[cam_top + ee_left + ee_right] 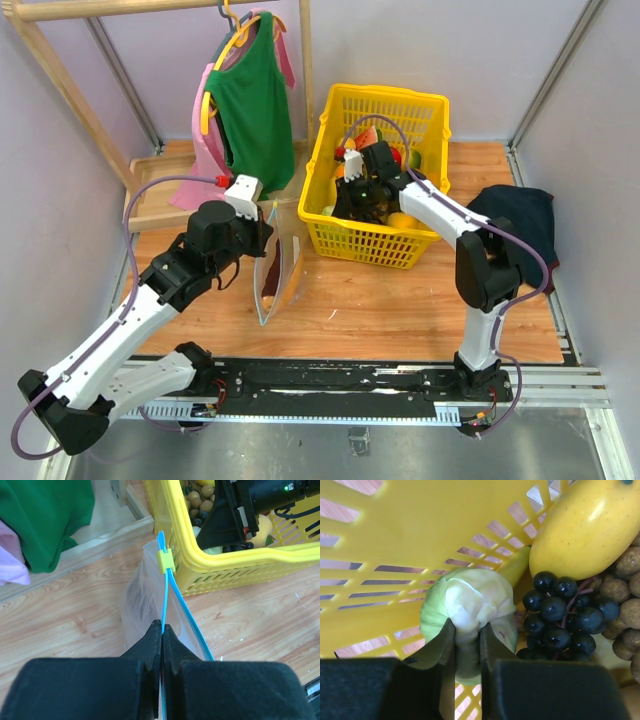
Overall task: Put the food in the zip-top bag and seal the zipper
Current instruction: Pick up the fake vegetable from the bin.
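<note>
Grabbing food: right gripper (467, 630) pinching green cabbage (470, 597) inside yellow basket (395, 525), far right. Left gripper (162, 628) clamped on zipper (173, 587), zip-top bag (137, 605) upright just left of basket. Next: lift clear, carry left into mouth.

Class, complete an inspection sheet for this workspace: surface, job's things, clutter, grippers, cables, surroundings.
Surface: wooden tabletop, light planks.
Job's things: clear plastic zip-top bag, mouth open, beside yellow plastic basket holding pale green round toy vegetable, dark grapes, yellow fruit.
Clutter: dark folded cloth at right edge.
Grippers: left gripper shut on light-blue zipper strip; right gripper shut on the vegetable.
Cables: purple cables in loose loops.
Surroundings: wooden rack with green tank top and pink garment.
</note>
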